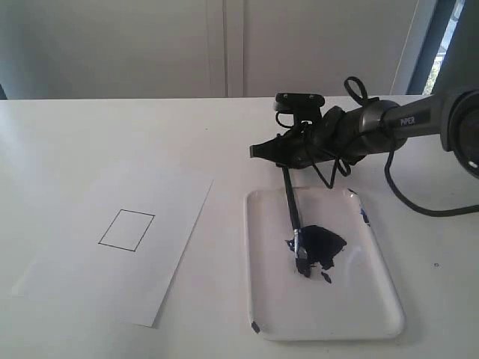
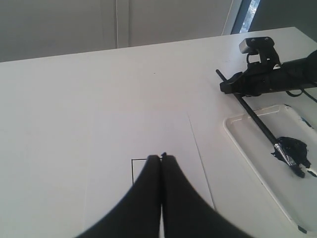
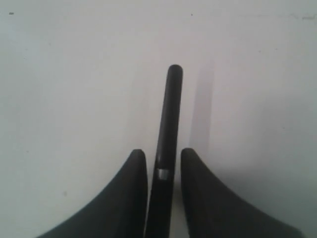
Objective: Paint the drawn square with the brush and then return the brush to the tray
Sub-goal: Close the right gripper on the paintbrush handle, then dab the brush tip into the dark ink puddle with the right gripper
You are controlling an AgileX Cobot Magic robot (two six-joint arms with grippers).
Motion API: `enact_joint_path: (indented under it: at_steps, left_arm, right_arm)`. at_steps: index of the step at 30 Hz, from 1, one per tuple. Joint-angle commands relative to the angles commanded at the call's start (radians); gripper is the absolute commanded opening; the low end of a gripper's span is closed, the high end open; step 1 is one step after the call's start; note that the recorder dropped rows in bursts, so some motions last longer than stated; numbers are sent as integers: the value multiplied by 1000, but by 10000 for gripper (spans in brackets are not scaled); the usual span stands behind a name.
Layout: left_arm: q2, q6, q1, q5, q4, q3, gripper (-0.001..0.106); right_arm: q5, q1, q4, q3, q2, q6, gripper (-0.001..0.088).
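The brush point(image 1: 290, 202) lies slanted, its dark tip resting in the paint blot point(image 1: 325, 243) on the white tray point(image 1: 374, 299) and its black handle sticking out over the tray's far rim. My right gripper point(image 1: 258, 151) straddles that handle end point(image 3: 171, 109), its jaws a little apart, with a narrow gap showing beside the handle. The drawn square point(image 1: 126, 229) is white inside, on the paper sheet point(image 1: 112, 284) to the left. My left gripper point(image 2: 161, 157) is shut and empty above the paper, hiding most of the drawn square point(image 2: 136, 168).
The right arm and its looping black cable point(image 1: 404, 194) hang over the table behind and to the right of the tray. The paper sheet lies slanted to the left of the tray. A wall stands behind the white table.
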Motion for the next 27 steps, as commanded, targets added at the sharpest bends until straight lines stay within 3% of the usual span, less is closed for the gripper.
enact_joint_path:
  at_steps: [3,15,21,27]
  left_arm:
    - [0,0,0,0,0,0,0]
    - [0,0,0,0,0,0,0]
    - [0,0,0,0,0,0,0]
    - [0,0,0,0,0,0,0]
  right_arm:
    - [0,0,0,0,0,0,0]
    - [11,0,0,-2,-2,7,0]
    - [124,0,10,-80,-4,15,0]
    - [137,2,10,-101,-38,49,0]
